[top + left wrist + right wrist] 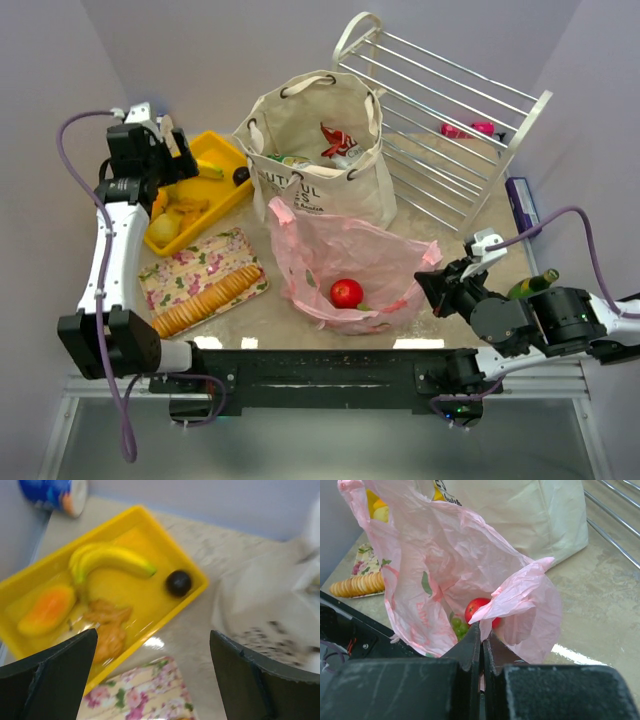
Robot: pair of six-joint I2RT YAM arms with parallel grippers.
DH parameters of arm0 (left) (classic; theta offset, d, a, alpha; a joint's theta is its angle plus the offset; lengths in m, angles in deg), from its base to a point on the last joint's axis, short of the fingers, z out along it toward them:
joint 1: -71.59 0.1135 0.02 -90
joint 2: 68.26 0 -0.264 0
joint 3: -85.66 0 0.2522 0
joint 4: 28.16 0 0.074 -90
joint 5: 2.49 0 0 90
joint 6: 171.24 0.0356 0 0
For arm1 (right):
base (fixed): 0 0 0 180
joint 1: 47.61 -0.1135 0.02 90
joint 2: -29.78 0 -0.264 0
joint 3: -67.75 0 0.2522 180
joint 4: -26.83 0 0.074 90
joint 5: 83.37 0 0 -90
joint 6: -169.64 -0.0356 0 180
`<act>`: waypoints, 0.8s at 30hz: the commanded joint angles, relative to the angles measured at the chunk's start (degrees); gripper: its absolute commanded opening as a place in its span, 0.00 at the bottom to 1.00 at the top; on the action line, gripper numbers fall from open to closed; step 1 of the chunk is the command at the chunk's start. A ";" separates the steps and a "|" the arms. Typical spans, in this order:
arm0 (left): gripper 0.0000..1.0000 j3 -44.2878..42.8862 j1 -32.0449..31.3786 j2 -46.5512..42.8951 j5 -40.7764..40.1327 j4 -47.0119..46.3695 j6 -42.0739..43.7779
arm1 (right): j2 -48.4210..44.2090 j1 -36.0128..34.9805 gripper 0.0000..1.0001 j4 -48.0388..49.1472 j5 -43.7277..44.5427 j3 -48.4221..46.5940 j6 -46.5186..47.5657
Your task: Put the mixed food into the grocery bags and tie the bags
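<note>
The pink plastic bag (345, 262) lies open at the table's front, with a red apple (346, 293) and green grapes (459, 627) inside. My right gripper (430, 280) is shut on the bag's right handle (515, 592) and holds it up. The cream canvas tote (318, 150) stands behind it with a red packet (338, 140) inside. My left gripper (172, 145) is open and empty above the yellow tray (197, 587), which holds a banana (112, 560), a dark round fruit (178, 582) and orange pieces (47, 609).
A floral plate (195, 270) with a cracker sleeve (208, 298) lies front left. A white wire rack (455, 120) leans at the back right. A blue-and-white can (55, 492) lies beyond the tray. A green bottle (533, 284) is by the right arm.
</note>
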 commanded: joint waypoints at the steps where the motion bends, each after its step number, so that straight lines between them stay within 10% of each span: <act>1: 1.00 6.85 3.53 2.78 -13.16 3.40 1.67 | -1.05 -0.33 0.00 3.32 1.14 -1.15 -0.83; 24: 0.93 13.47 10.04 22.38 -17.57 -5.30 7.91 | 0.70 -0.42 0.00 4.12 0.17 -1.32 -2.05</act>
